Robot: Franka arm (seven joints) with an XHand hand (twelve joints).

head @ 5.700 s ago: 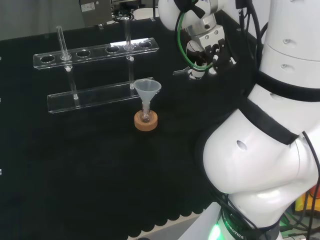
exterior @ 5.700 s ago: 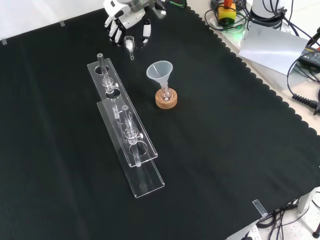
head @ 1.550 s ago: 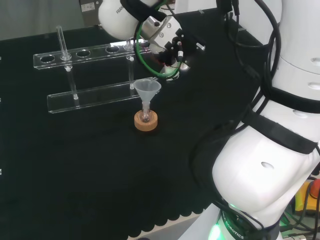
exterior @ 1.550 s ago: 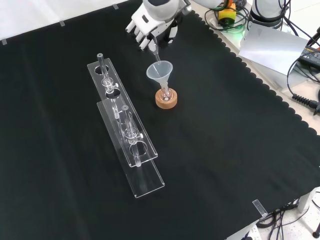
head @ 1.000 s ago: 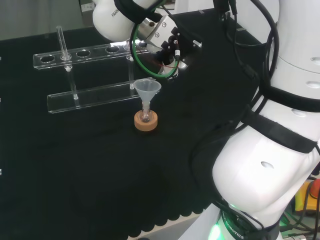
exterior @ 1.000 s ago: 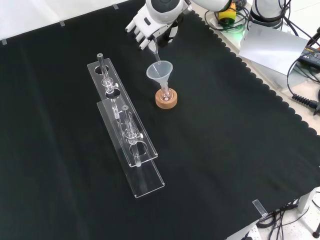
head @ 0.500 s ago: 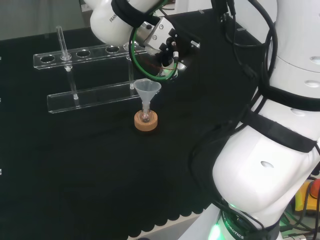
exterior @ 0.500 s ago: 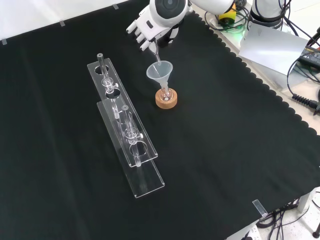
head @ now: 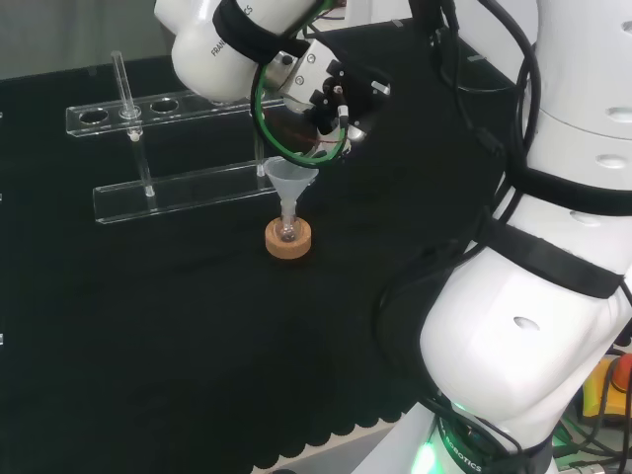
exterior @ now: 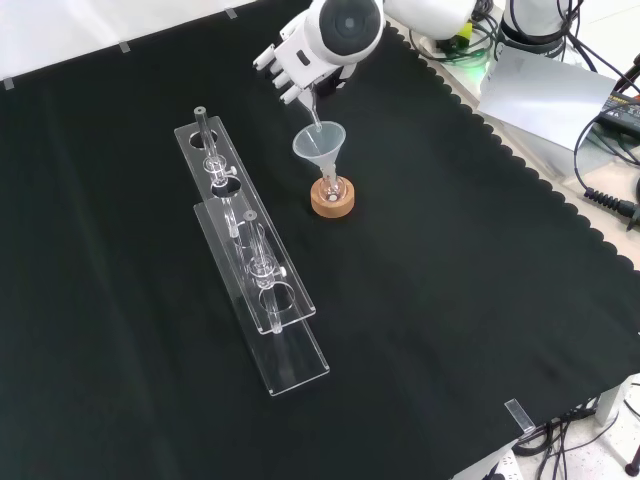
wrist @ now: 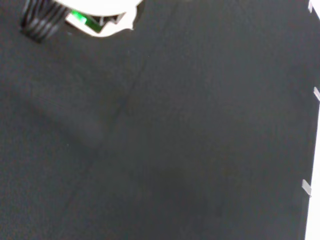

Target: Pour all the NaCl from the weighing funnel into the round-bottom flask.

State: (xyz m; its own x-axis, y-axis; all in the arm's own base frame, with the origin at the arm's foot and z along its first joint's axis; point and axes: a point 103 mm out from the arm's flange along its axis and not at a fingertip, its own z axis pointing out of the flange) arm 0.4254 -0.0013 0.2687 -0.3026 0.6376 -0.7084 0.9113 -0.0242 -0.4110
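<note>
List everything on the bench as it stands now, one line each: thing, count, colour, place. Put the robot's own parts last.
Black cloth: one, black, covers the bench.
Test tube rack: one, clear, left of the flask in the front view.
Rack support post: one plainly seen, clear, upright at the rack's left end in the head view.
Cork ring: one, tan, mid-cloth, under the flask.
Round-bottom flask: one, clear, small, on the cork ring.
Funnel: one, clear, in the flask's neck.
Weighing funnel: one, clear, held in the hand, its stem pointing down at the funnel's mouth.
Hand: one, black and white, above the funnel.
Arm links: white, right of the head view.
</note>
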